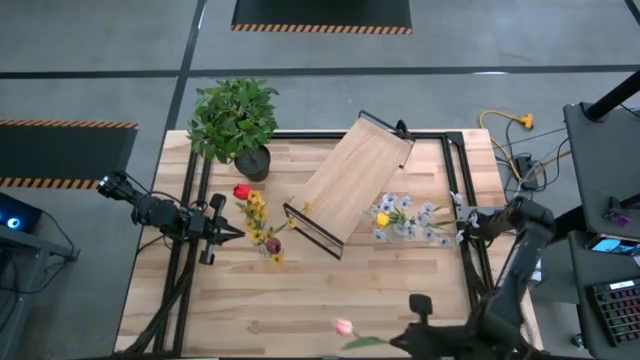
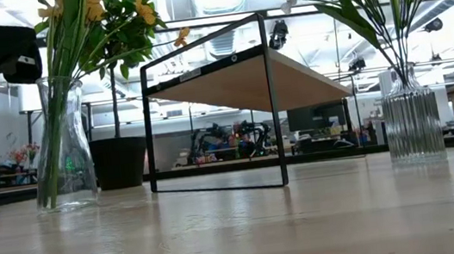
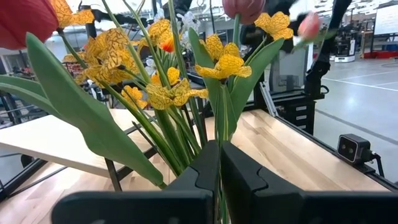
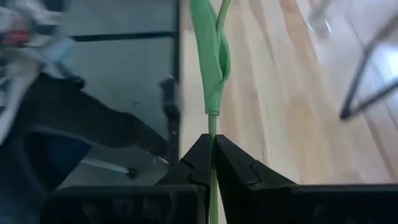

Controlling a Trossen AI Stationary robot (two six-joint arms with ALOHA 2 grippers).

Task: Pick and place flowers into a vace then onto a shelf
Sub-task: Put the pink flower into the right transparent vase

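Observation:
My right gripper [image 1: 392, 341] hangs over the table's near edge, shut on a pink flower [image 1: 344, 327] whose blossom points toward the table's left. A vase of yellow and red flowers [image 1: 257, 222] stands left of the shelf [image 1: 355, 180]. A ribbed glass vase [image 2: 412, 113] with white-bluish flowers [image 1: 408, 220] stands to the shelf's right. The shelf rests on the table on its black frame [image 2: 217, 185]. My left gripper [image 1: 232, 232] is shut and level, just left of the yellow-flower vase [image 3: 186, 93], with nothing seen between its fingers. My right gripper pinches the pink flower's green stem [image 4: 212, 124] between its two fingers, below a long leaf [image 4: 211, 56]. The stem runs on along the line of the fingers. The flower is lifted clear of the table, its blossom out beyond the fingertips.
A bushy green plant in a dark pot [image 1: 240, 125] stands at the table's far left corner. Black frame rails [image 1: 465, 200] run along the table's sides. Bare wood lies between the shelf and the near edge [image 1: 300, 300].

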